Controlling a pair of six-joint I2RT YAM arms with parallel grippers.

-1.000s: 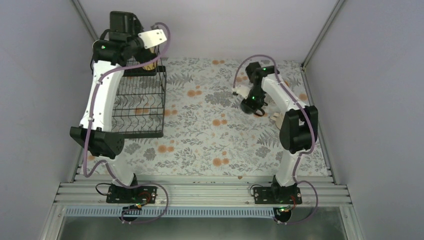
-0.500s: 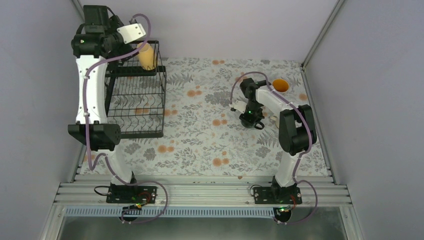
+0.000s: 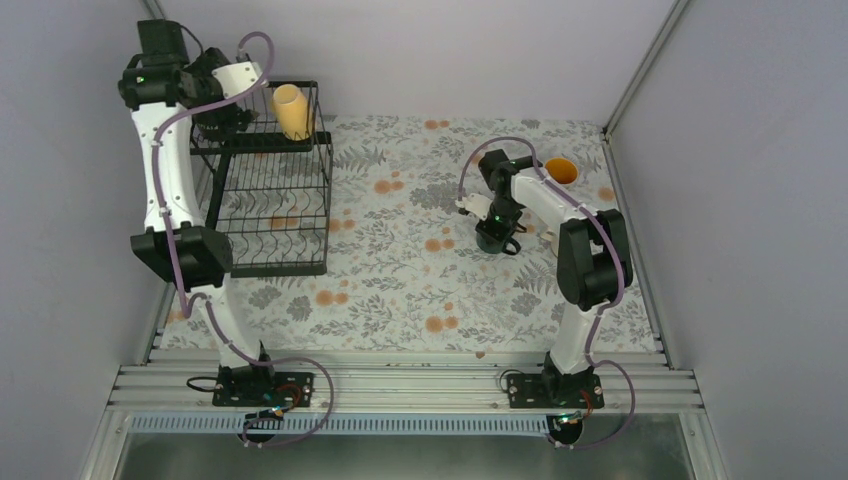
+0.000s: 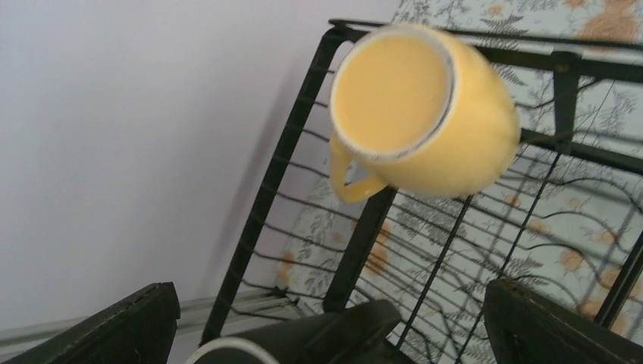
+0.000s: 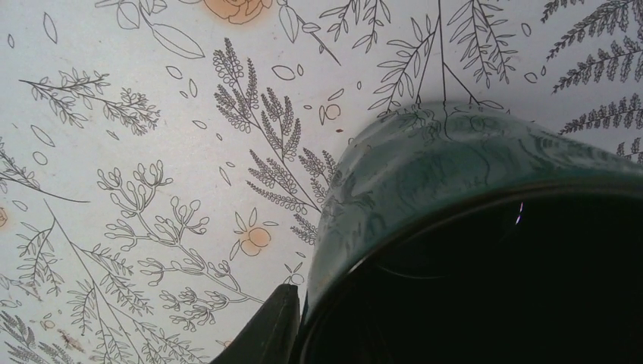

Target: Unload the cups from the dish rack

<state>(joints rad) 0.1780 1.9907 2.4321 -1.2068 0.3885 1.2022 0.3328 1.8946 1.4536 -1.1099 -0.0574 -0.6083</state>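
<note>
Left wrist view puts the yellow cup (image 4: 425,114) ahead of the camera and high in the picture, sitting on the wires of the dish rack (image 4: 356,250). Its flat, pale-ringed end faces the lens, and I take that for the base, so the cup probably stands mouth down. A handle (image 4: 345,178) sticks out at lower left, towards the wall (image 4: 114,152).

From above, the same cup (image 3: 291,110) stands upright on the right end of the upper shelf (image 3: 262,142), so its long axis runs vertically. The left end effector (image 3: 222,112) hangs over the shelf's left end, just beside the cup. The cup lies to its right along the shelf. Its fingers (image 4: 114,326) are spread wide and hold nothing, and the cup falls roughly between their lines. A straight advance with a slight rise should bracket the body, provided the handle stays clear of the pads.

Across the desk (image 3: 400,290), well apart from the rack, the right end effector (image 3: 495,225) is opening to let go of the dark green mug (image 3: 497,240), with one finger against its outer wall. I cannot tell whether the mug is resting on the cloth. The cup with orange inside (image 3: 560,170) stands near it. The left arm is clearly the nearer one for the yellow cup.
</note>
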